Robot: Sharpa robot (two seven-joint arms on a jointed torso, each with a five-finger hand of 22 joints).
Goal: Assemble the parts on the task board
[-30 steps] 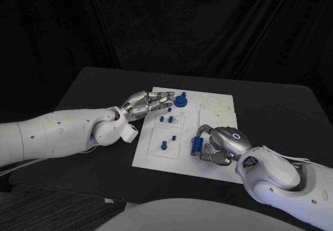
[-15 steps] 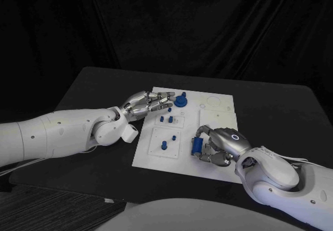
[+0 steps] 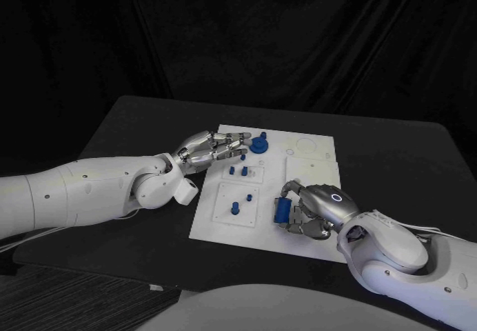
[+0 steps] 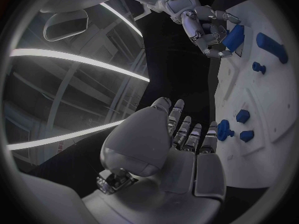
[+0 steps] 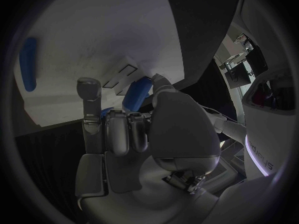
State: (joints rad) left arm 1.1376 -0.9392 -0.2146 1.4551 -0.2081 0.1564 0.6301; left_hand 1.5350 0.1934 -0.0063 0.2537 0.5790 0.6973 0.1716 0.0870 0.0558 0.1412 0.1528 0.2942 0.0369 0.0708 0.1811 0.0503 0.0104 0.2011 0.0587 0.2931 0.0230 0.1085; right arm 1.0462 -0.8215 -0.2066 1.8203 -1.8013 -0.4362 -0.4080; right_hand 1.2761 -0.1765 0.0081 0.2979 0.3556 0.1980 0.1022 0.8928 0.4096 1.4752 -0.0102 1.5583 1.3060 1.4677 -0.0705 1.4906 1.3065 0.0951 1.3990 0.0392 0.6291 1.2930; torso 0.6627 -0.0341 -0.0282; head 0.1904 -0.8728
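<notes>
Against the frame a second back, very little has shifted on the black tabletop [image 3: 129,117]: the white task board [image 3: 308,172] lies where it lay, and the left arm has kept its pose. The one visible change is at the right hand [image 3: 316,207], which has settled slightly lower and nearer the board's near right edge, carrying its blue part [image 3: 283,210] with it.

The left hand [image 3: 211,148] reaches over the far left corner of the board, its fingers extended and a little apart, with nothing between them. The tips lie just beside the round blue knob part [image 3: 258,145] standing in the board; whether they touch it cannot be told, but they are clear of the board surface. In the left wrist view the same fingers [image 4: 187,132] stretch out along the board's edge, near a pair of small blue pieces [image 4: 233,129].

The right hand is curled in around the oblong blue part, held on its side between thumb and fingers over the near right area of the board. In the right wrist view this part [image 5: 138,93] sits pinched at the fingertips, over a square recess in the white surface; whether it is touching the board cannot be told.

Small blue pegs [image 3: 236,169] stand in the board's middle left panel, and two more [image 3: 240,202] in the near left panel.
</notes>
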